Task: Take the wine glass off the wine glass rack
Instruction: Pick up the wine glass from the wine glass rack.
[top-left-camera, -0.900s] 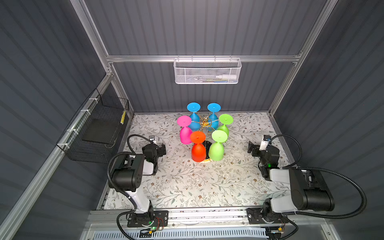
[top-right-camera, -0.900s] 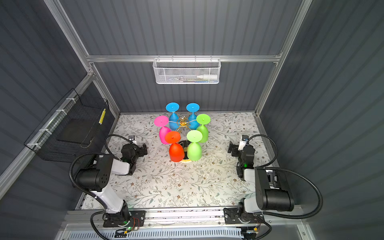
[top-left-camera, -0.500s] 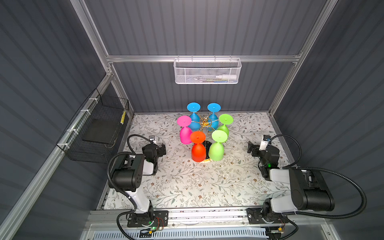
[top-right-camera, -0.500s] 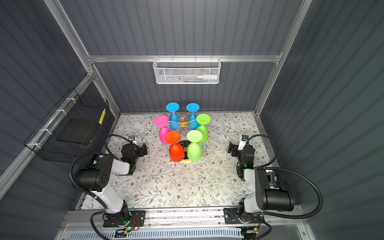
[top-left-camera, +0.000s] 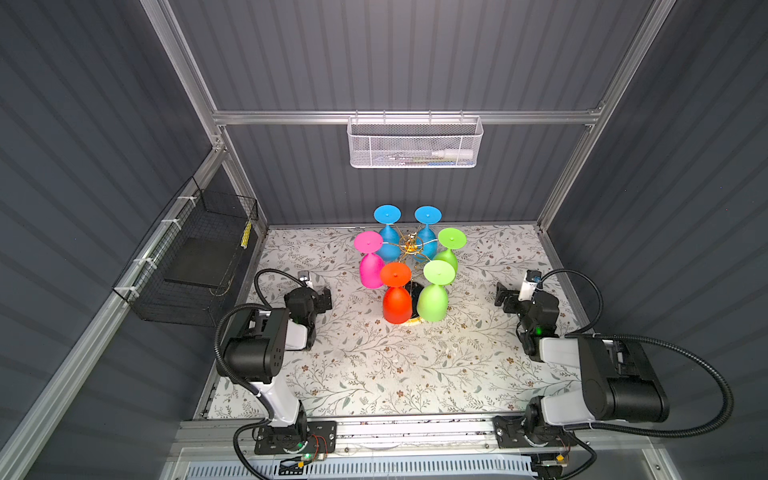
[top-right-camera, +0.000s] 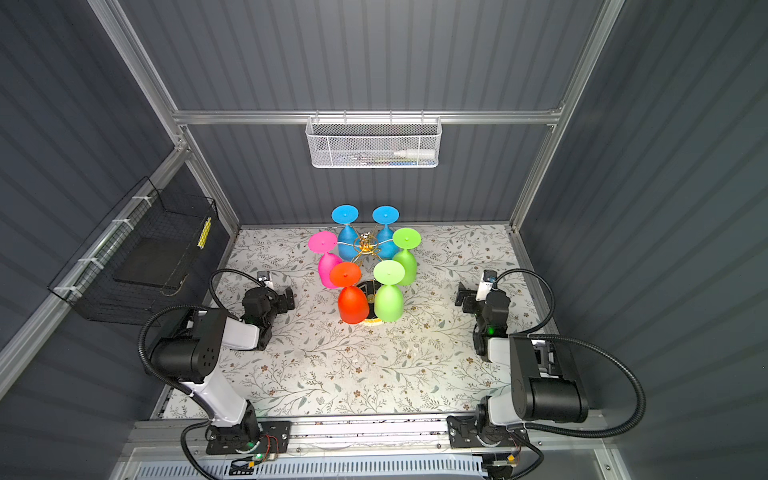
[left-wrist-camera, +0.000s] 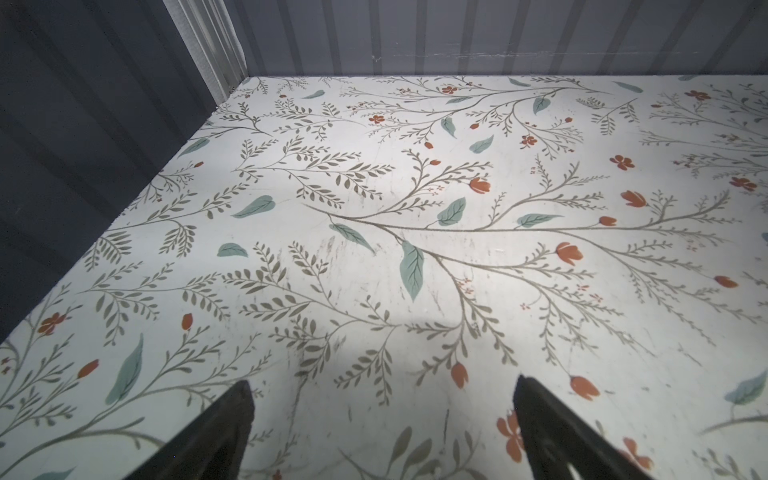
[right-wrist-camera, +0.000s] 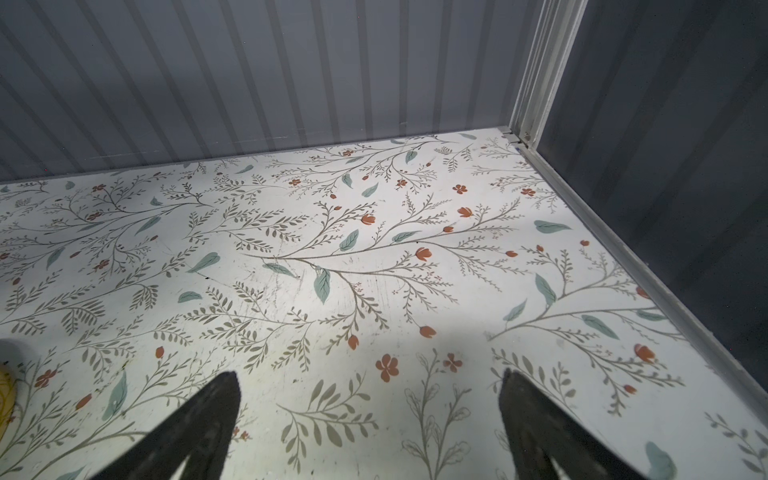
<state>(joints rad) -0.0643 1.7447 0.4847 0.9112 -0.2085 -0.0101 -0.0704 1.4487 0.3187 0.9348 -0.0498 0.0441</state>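
We see a gold wire wine glass rack (top-left-camera: 409, 248) centred toward the back of the floral tabletop (top-left-camera: 374, 365), hung with six upside-down opaque wine glasses (top-left-camera: 397, 305): two blue, two green, pink, red. The left hand (top-left-camera: 326, 298) and right hand (top-left-camera: 500, 296) lie spread, empty, well apart from it.

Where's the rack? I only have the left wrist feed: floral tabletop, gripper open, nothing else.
Observer: The wine glass rack stands on the floral tabletop off to the right of the left gripper, clear of it.
Operator: Loaded?
Observer: Six wine glasses hang upside down on it. The orange-red wine glass and a light green wine glass are at the front.
Operator: Right arm?
Observer: The right gripper is open and empty on the rack's other side, touching nothing.
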